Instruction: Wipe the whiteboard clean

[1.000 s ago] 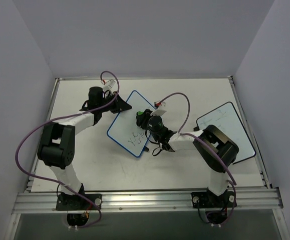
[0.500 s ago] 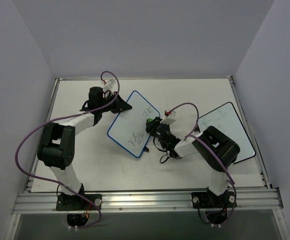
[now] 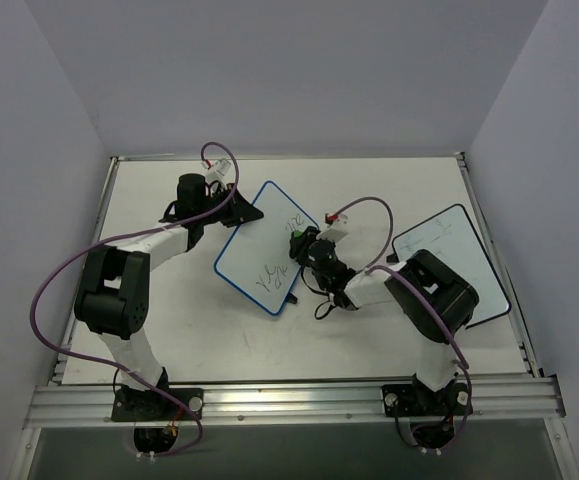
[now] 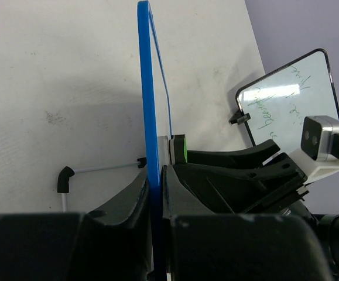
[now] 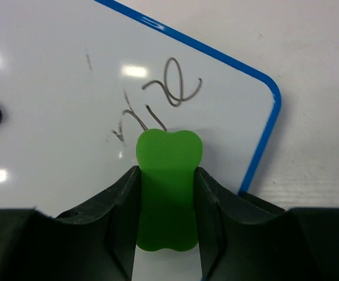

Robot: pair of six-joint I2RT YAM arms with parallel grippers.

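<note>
The whiteboard [image 3: 252, 247], blue-framed, stands tilted near the table's middle with dark handwriting [image 3: 270, 277] on its lower part and more near its right corner. My left gripper [image 3: 236, 212] is shut on its upper left edge; in the left wrist view the blue frame [image 4: 147, 105] runs edge-on between the jaws of this gripper [image 4: 156, 175]. My right gripper [image 3: 298, 241] is shut on a green eraser [image 5: 168, 175], which rests on the board's face [image 5: 58, 99] just below a scribble [image 5: 160, 96], close to the frame's rounded corner. The eraser [image 4: 180, 149] also shows beside the frame.
A second, black-framed white board [image 3: 451, 258] with faint scribbles lies at the right, partly under the right arm, and shows in the left wrist view [image 4: 292, 88]. A thin wire foot [image 4: 67, 178] of the held board rests on the table. Purple cables loop above both arms.
My right gripper with the eraser has slid a little right and down across the board toward its right edge, uncovering the upper scribble. The left gripper and the board have stayed put.
</note>
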